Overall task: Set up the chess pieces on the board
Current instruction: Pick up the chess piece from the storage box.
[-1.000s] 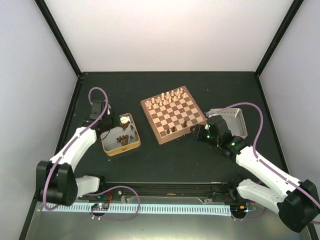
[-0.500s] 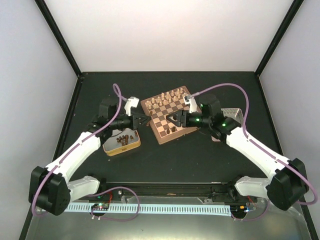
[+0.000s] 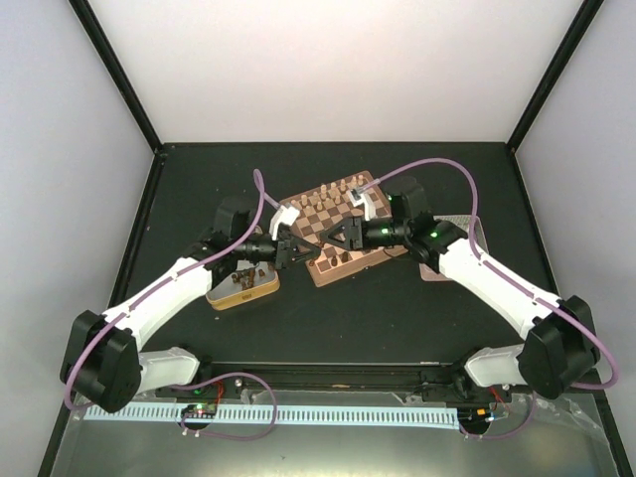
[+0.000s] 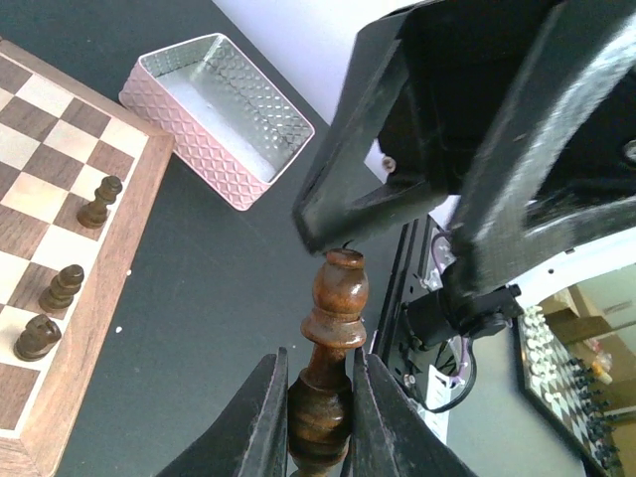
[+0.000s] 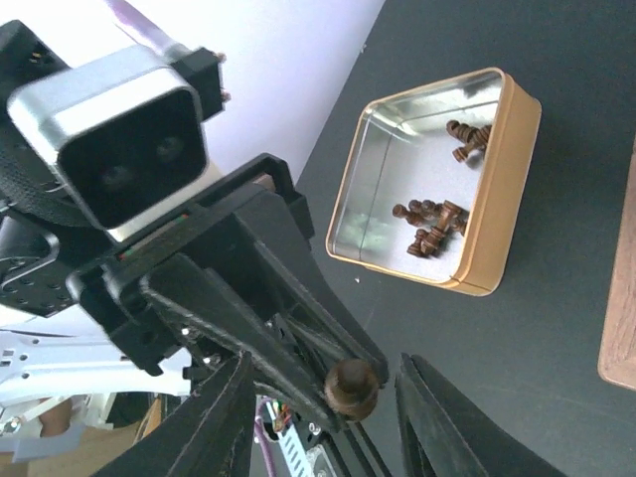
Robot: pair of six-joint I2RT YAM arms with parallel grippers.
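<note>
Dark bench (image 3: 397, 318) between white walls. The board (image 4: 81, 338) lies at centre frame of the top view, set at an angle. Pale chessmen (image 3: 333, 191) line its upper edge, and a few dark chess pieces (image 4: 62, 288) stand along its lower edge. More dark ones lie loose in the gold tin (image 5: 509, 189) to the left of the board. A pink tin (image 4: 189, 159) sits at its right.

Both arms meet above the board's lower left corner. The left jaws are narrow, clamped on the base of one dark piece (image 4: 333, 318), which projects from them head first. The right jaws stand partly apart, one finger on each side of that piece's head. The right wrist view shows a gap on both sides, so they have no grip on it.

Step in hand, as judged: a hand-over of the piece from left arm to right, before it is placed on a square near the lower edge. The next move calls for the right jaws to close squarely on the head or neck. Only then should the left jaws let go, since an early release would likely drop the piece.
</note>
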